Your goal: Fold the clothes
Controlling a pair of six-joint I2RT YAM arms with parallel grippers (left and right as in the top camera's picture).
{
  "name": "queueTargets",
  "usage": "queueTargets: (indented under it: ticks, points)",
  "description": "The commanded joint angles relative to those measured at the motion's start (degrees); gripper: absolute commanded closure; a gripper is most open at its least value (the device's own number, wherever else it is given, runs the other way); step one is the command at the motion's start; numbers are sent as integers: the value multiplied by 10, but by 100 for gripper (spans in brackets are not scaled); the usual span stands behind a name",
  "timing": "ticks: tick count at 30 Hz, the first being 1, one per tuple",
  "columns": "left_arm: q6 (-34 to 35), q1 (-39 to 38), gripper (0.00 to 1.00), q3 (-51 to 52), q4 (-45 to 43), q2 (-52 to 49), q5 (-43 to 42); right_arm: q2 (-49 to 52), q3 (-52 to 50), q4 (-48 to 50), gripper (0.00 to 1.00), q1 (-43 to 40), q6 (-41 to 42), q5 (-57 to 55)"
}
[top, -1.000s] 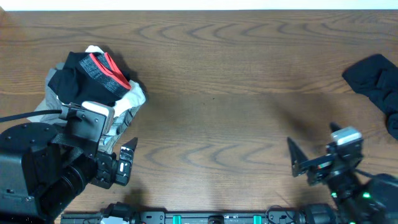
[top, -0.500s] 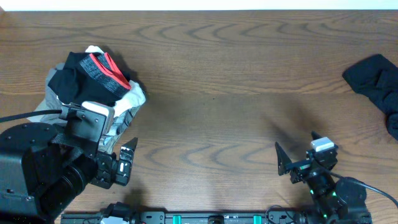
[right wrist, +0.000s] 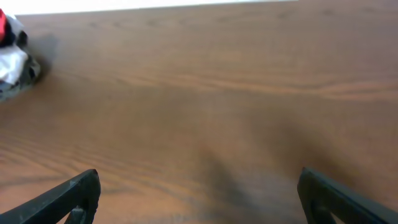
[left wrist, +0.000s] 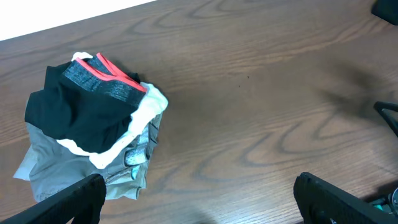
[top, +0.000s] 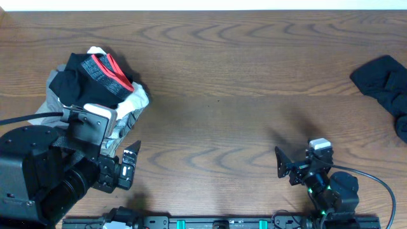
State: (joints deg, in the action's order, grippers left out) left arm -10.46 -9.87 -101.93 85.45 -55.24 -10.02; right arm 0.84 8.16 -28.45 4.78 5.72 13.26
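Observation:
A stack of folded clothes [top: 95, 89] lies at the table's left: a black garment with a grey waistband and red trim [left wrist: 93, 99] on top of white and grey pieces. A crumpled black garment [top: 385, 86] lies at the far right edge. My left gripper [left wrist: 199, 202] is open and empty, just in front of the stack. My right gripper [right wrist: 199, 199] is open and empty, low over bare wood near the front edge, right of centre [top: 289, 166]. The stack's edge shows in the right wrist view [right wrist: 12, 56].
The wooden table [top: 222, 95] stretches between the stack and the black garment. A black cable [top: 381, 184] trails from the right arm near the front edge.
My right arm has drawn back toward the front edge and shifted left. The left arm and both piles of clothes have not moved.

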Motion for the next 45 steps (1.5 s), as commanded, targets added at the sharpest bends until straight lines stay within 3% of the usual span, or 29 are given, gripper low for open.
queueTargets:
  ticks: [1,34,38,45]
  points:
    - [5,-2,2,-3,0,-1,7,-5,-3,2,1,-7,11,3]
    - [-3,16,2,0,17,11,3,-5,-3,2,1,-7,11,3]
    - [-4,72,2,62,-96,49,-44,-5,-3,2,1,-7,11,3]
    - [-1,108,2,332,-377,177,-90,-5,-3,2,1,-7,11,3]
